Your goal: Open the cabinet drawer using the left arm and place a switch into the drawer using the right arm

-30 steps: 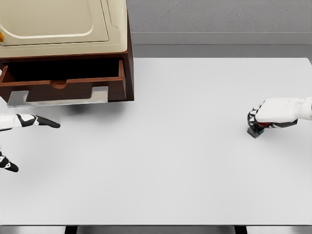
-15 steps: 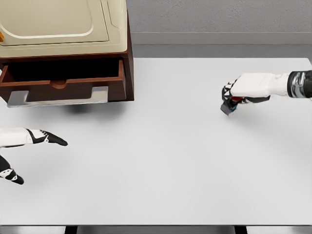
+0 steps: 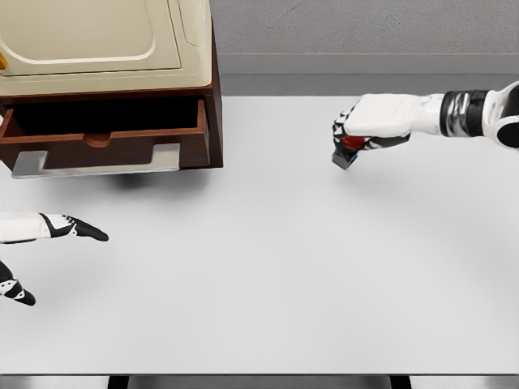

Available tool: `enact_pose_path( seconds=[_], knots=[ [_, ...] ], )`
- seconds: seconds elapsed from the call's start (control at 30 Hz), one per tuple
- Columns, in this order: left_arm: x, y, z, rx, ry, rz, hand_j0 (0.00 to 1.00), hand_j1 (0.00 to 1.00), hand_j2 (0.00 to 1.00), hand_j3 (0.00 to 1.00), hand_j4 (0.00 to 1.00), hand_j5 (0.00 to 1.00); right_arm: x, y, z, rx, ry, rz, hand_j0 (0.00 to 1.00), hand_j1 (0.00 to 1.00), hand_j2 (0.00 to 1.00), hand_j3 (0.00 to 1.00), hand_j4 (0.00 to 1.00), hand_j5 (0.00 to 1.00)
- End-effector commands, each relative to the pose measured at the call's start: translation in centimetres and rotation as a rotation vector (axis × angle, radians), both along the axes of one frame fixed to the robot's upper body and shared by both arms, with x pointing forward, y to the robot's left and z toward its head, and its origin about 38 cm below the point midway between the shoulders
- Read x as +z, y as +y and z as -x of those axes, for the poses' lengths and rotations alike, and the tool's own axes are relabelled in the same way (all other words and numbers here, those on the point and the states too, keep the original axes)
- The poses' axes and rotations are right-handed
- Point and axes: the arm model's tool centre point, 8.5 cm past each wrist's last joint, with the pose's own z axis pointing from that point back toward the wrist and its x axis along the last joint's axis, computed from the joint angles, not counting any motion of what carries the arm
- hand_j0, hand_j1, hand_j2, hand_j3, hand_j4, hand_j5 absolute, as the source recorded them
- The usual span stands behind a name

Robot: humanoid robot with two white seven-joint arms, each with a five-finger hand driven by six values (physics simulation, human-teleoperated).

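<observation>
White table (image 3: 268,275), grey wall (image 3: 365,24), open wooden drawer (image 3: 105,138)

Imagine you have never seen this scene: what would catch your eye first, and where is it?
Probably the open drawer of the brown cabinet at the upper left, its grey handle jutting over the white table. Next, the right hand at the upper right, closed around a small dark switch. The left hand shows at the left edge, fingers spread, holding nothing.
</observation>
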Motion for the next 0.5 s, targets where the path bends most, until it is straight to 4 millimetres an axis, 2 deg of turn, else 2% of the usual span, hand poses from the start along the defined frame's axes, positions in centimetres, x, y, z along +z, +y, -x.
enact_pose_path(
  seconds=[0.0,0.2,0.33,0.47],
  knots=[
    [0.1,0.1,0.0,0.007,0.001,0.003,1.0,1.0,1.0,1.0,1.0,1.0,0.1,1.3,-0.1,0.02,0.001,-0.021,0.33,0.33,0.33,0.33,0.33,0.33],
    [0.2,0.0,0.0,0.004,0.001,0.004,1.0,1.0,1.0,1.0,1.0,1.0,1.8,4.5,-0.5,0.081,-0.034,-0.049,0.34,0.34,0.34,0.34,0.34,0.34],
    [0.2,0.0,0.0,0.004,0.001,0.004,1.0,1.0,1.0,1.0,1.0,1.0,4.0,6.7,-0.8,0.123,-0.072,-0.075,0.34,0.34,0.34,0.34,0.34,0.34],
    [0.2,0.0,0.0,0.004,0.001,0.004,1.0,1.0,1.0,1.0,1.0,1.0,5.7,7.8,-1.5,0.132,-0.093,-0.095,0.35,0.35,0.35,0.35,0.35,0.35]
  ],
)
